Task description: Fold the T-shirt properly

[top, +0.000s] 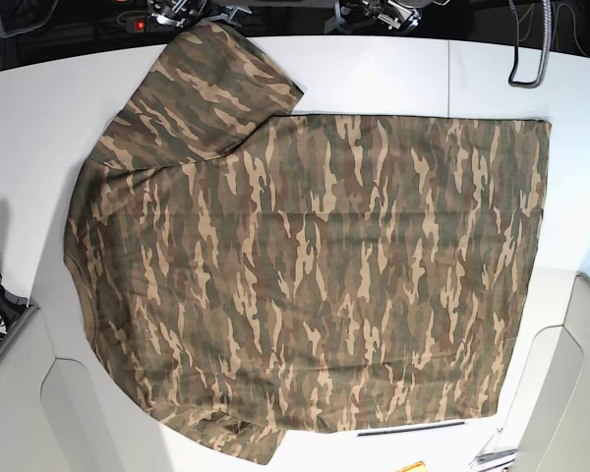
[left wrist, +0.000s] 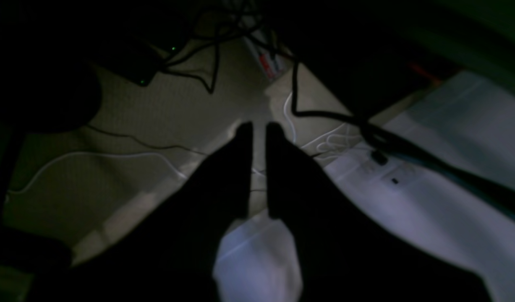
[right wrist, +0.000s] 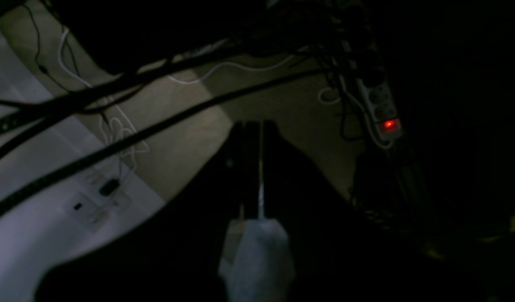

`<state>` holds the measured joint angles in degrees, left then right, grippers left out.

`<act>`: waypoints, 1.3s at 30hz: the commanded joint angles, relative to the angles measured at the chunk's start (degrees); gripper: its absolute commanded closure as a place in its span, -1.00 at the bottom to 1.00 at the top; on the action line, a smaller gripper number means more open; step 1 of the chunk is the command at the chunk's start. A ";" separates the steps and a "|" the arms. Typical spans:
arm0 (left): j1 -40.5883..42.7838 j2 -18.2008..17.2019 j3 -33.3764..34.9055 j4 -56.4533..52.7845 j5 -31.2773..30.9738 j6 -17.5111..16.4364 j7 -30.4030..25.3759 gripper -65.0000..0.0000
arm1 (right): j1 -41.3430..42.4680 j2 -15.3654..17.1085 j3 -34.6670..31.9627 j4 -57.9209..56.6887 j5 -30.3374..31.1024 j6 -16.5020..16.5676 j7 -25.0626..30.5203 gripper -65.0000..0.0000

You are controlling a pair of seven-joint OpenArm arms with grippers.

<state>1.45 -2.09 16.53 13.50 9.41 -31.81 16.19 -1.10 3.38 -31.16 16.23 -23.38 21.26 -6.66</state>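
Left wrist view: the left claw [left wrist: 258, 130] shows as two dark fingers [left wrist: 240, 167] pointing down past the white table [left wrist: 429, 201] edge toward the dim beige floor [left wrist: 156, 113]. A narrow slit of light separates the fingers, so they stand almost together with nothing between them. Black cables [left wrist: 333, 115] and thin white cords [left wrist: 93, 155] trail over the floor.

Right wrist view: the right claw [right wrist: 259, 128] is pressed closed, its dark fingers [right wrist: 282, 167] meeting along a thin line, empty. Below lie the same floor, black cables, and a white power strip [right wrist: 381, 111] with a glowing red switch.

Base view: the brown, tan and olive-green camouflage cloth T-shirt [top: 315, 256] lies spread flat across the middle of the white table, covering most of it. One short sleeve [top: 216, 84] reaches toward the far edge at upper left, the straight hem runs down the right side, and the lower left corner nears the front edge. Both arms sit at the far edge, well apart from the cloth's centre; their claws are not distinguishable here.
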 commanded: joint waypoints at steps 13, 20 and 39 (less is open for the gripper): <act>12.85 -6.47 0.04 12.39 -0.37 -8.19 -4.22 0.81 | -6.27 6.16 -0.04 6.27 0.35 1.86 0.22 0.97; 23.78 -12.07 -0.17 25.81 -4.37 -8.19 -4.15 0.81 | -16.24 16.02 -0.04 22.64 8.52 11.72 0.24 0.97; 54.95 -14.25 -27.34 81.81 -14.60 -8.19 2.36 0.80 | -49.44 42.29 10.56 84.50 26.12 12.02 -1.33 0.97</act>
<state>55.22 -16.08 -10.63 95.11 -5.58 -39.51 18.83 -50.11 45.06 -20.53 100.01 1.96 32.77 -9.19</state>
